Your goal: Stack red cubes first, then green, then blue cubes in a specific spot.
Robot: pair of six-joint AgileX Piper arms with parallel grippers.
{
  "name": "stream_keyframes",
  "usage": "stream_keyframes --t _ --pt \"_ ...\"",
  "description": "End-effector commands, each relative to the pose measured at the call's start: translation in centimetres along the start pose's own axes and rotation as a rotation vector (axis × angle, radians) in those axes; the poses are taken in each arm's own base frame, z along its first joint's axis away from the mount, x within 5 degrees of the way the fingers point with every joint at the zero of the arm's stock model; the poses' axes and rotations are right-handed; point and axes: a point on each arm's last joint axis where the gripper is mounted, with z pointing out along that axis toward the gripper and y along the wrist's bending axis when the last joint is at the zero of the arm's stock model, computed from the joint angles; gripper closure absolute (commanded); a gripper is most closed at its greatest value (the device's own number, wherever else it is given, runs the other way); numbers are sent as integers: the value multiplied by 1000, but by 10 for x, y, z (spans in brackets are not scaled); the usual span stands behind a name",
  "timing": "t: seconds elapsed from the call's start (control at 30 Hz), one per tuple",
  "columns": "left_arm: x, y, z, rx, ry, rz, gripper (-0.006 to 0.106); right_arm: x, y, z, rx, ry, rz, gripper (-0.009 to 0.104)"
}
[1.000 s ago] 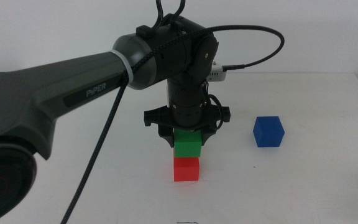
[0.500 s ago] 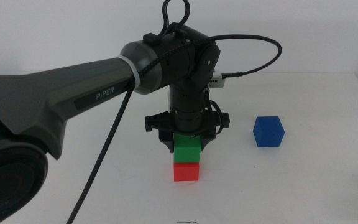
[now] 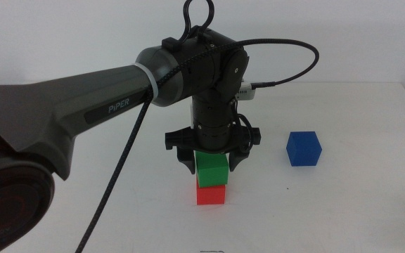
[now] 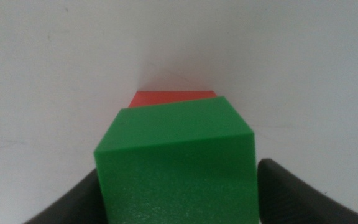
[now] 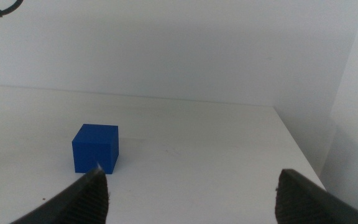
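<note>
The green cube (image 3: 212,171) rests on the red cube (image 3: 211,195) near the middle front of the white table. My left gripper (image 3: 211,163) points straight down around the green cube, open, with a finger a little off each side. From the left wrist, the green cube (image 4: 176,162) fills the space between the jaws and a strip of the red cube (image 4: 174,98) shows beyond it. The blue cube (image 3: 304,148) sits alone to the right of the stack. My right gripper (image 5: 191,193) is open and empty, facing the blue cube (image 5: 95,148); it is out of the middle view.
The left arm's black cable (image 3: 287,67) loops in the air above the stack. The table's right edge (image 5: 303,149) runs well to the right of the blue cube. A white wall stands behind the table.
The left gripper came down with the green cube onto the red cube, then its jaws spread apart and let the green cube go. The blue cube has not moved.
</note>
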Motion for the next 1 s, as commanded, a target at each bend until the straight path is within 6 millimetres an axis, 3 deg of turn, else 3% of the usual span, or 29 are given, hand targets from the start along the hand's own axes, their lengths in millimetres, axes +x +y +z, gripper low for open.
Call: stream_keyframes --t 0.0,0.27,0.37,0.47,0.63,0.77,0.87,0.97 --pt "3 2 -34 24 -28 1 21 -15 -1 -3 3 -110 -24 5" --pt "3 3 -36 18 -34 53 14 -15 -1 -3 3 -110 -24 5" --pt "6 5 -49 41 -53 128 14 -15 -1 -3 3 -110 -24 5" --pt "10 11 -79 80 -110 206 14 -15 -1 -3 3 -110 -24 5" --pt "25 33 -146 119 -281 254 14 -15 -1 -3 3 -110 -24 5" --pt "47 68 -216 118 -512 536 11 -15 -1 -3 3 -110 -24 5" --pt "63 100 -242 189 -581 601 7 -15 -1 -3 3 -110 -24 5" --pt "83 131 -251 294 -609 620 7 -15 -1 -3 3 -110 -24 5"
